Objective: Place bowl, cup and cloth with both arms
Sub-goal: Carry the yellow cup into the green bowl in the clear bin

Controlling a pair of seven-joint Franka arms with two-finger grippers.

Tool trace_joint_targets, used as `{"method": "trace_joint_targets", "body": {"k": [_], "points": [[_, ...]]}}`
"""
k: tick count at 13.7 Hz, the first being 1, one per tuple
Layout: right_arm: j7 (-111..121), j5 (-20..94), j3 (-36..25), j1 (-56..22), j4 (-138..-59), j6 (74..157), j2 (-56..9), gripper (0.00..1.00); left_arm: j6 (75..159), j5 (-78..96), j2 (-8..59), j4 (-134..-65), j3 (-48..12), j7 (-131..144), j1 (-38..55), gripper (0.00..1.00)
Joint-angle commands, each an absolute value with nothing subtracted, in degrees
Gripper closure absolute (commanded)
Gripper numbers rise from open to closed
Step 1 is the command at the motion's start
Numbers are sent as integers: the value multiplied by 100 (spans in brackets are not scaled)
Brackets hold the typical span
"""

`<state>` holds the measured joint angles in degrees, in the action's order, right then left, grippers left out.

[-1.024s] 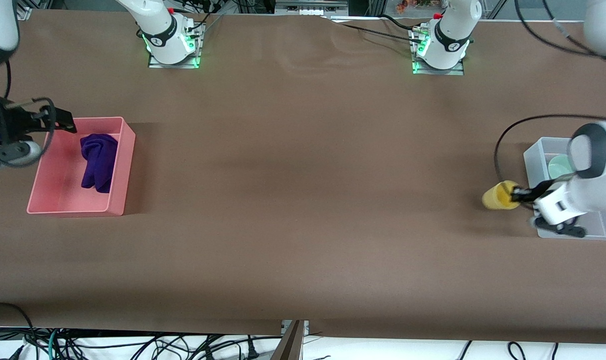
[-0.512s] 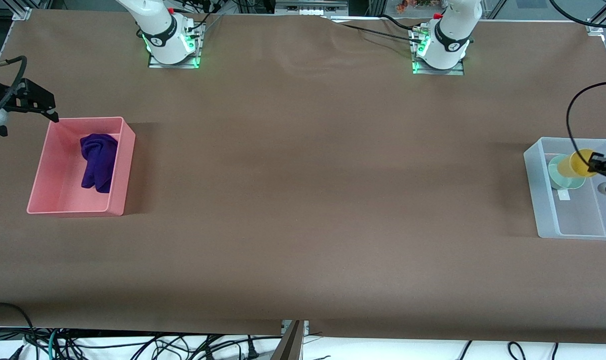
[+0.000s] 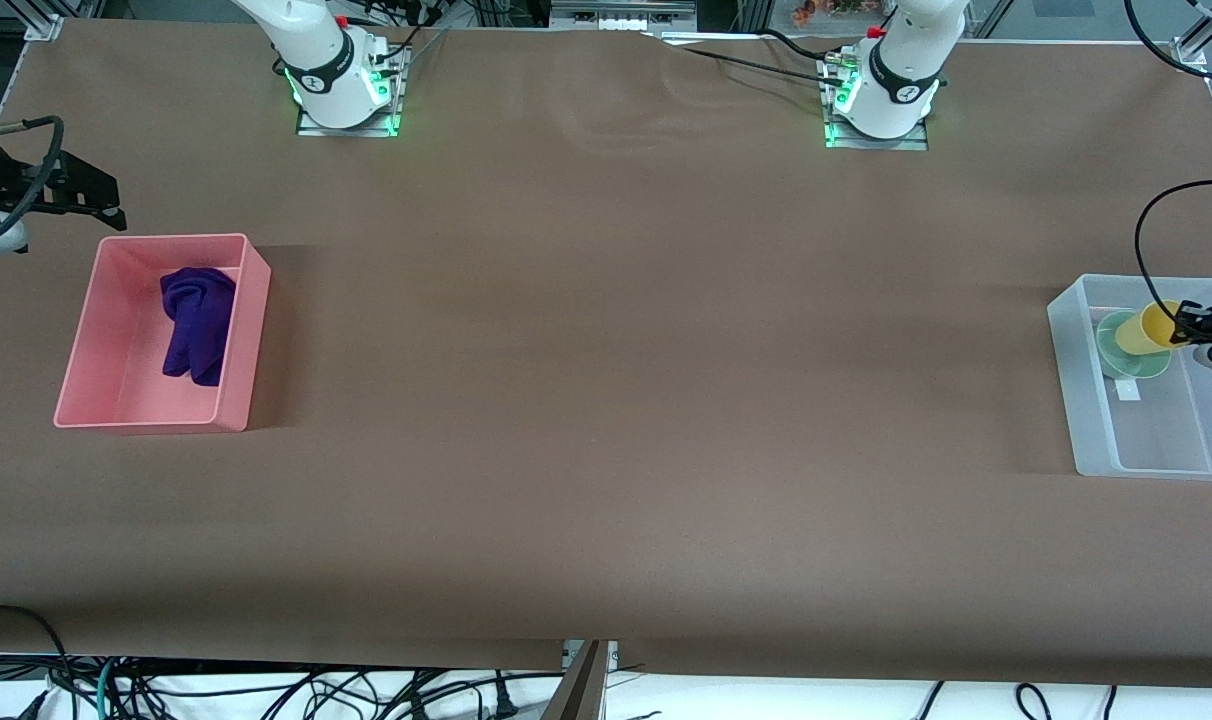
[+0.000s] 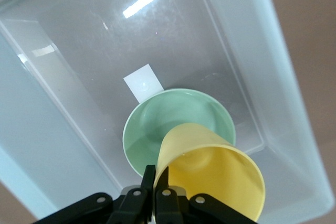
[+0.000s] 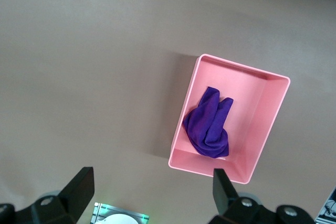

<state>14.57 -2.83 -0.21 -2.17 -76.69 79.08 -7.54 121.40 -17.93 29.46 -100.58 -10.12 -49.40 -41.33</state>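
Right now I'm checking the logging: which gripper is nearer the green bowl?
Left. The left gripper, shut on the yellow cup, hangs right over the green bowl in the clear bin. The right gripper, open, hovers beside the pink bin.

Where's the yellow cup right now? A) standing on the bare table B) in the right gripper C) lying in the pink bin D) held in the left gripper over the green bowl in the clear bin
D: the left gripper pinches the cup rim, above the bowl inside the clear bin.
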Motion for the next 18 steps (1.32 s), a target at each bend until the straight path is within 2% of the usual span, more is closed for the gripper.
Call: {"method": "trace_joint_targets", "body": {"k": [1,2,3,8,11,15,17,18], "points": [[1380,-325,53,-158,-7770,7849,-746,0,12243,-1819,2997,-10072,-1099,-5054,-4236,37],[1389,-334,53,-158,-7761,7849,-756,0,12191,-1819,2962,-10072,-1116,-5071,-4245,6],[1389,-343,53,-176,-7761,7857,-773,0,12130,-1819,2866,-10046,-1151,-5080,-4236,0],[1380,-343,53,-167,-7761,7857,-782,0,10629,-1495,1847,-9740,-2194,-4345,-4184,0],[1371,-334,62,-176,-7752,7884,-782,0,9487,-1468,1767,-9020,-3134,-3186,-4175,0],[1362,-308,53,-158,-7752,7849,-782,0,8685,-1520,1758,-8422,-4225,-1787,-4149,0],[1362,-299,53,-158,-7743,7849,-782,0,8552,-1442,1522,-8305,-4360,-1451,-3983,0],[1362,-299,53,-150,-7752,7849,-782,0,8560,-1276,1381,-8323,-3977,-1424,-3520,0]]}}
